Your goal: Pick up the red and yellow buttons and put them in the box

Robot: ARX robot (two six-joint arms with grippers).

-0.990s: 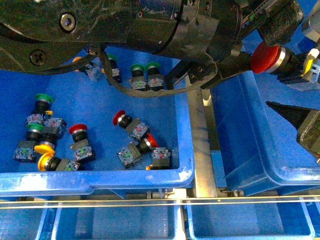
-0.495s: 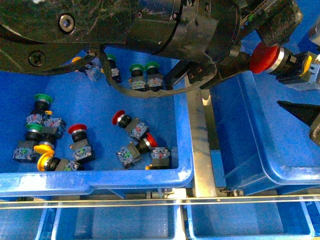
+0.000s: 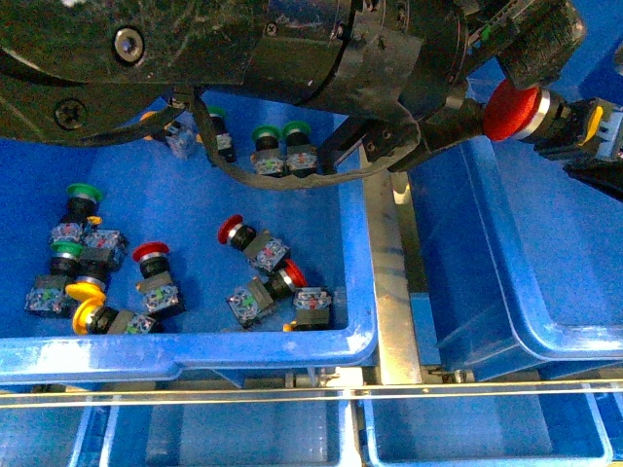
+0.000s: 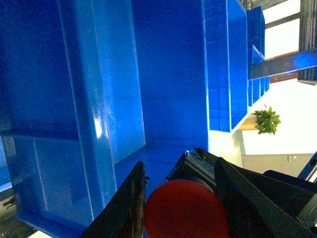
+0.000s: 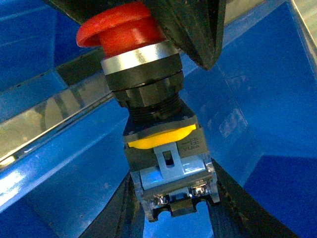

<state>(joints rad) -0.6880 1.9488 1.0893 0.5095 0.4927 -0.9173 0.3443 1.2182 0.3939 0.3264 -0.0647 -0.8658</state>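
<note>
We can make out only one piece of lettering: a small embossed brand mark on the grey-blue contact block (image 5: 173, 171) of the red button (image 5: 121, 27), just beside the yellow tab, in the right wrist view. It looks like "YIJIA", though the letters are too small for us to be sure. We find no other text, number or label readable in any view.
</note>
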